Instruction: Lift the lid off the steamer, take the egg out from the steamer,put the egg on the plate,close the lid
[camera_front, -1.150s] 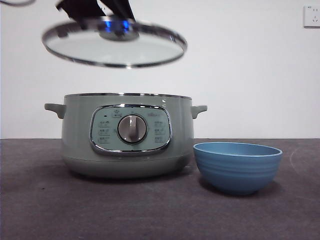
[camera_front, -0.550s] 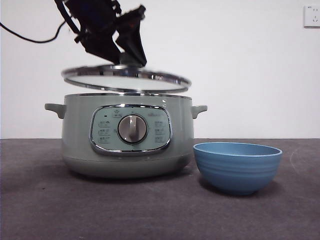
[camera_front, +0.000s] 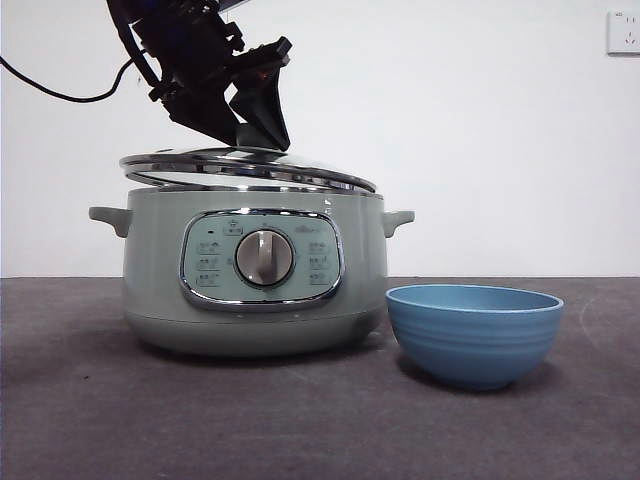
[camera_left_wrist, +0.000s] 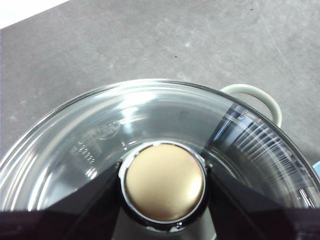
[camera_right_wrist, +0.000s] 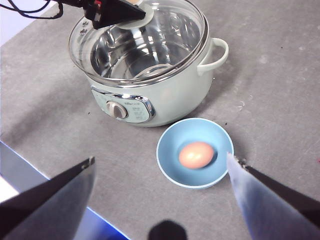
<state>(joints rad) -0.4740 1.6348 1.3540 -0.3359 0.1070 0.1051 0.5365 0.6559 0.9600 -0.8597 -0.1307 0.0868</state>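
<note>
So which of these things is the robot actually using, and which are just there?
In use:
lid, gripped by its knob in the left gripper
steamer
egg, lying in the plate
right gripper, open, above the plate

Just there:
wall socket
cable

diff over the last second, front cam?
The left claw, shut on the lid by its knob, brought it down from high above the steamer onto the rim, still slightly tilted. Steamer, plate and the egg in it stayed put; right claw waits open.
</note>
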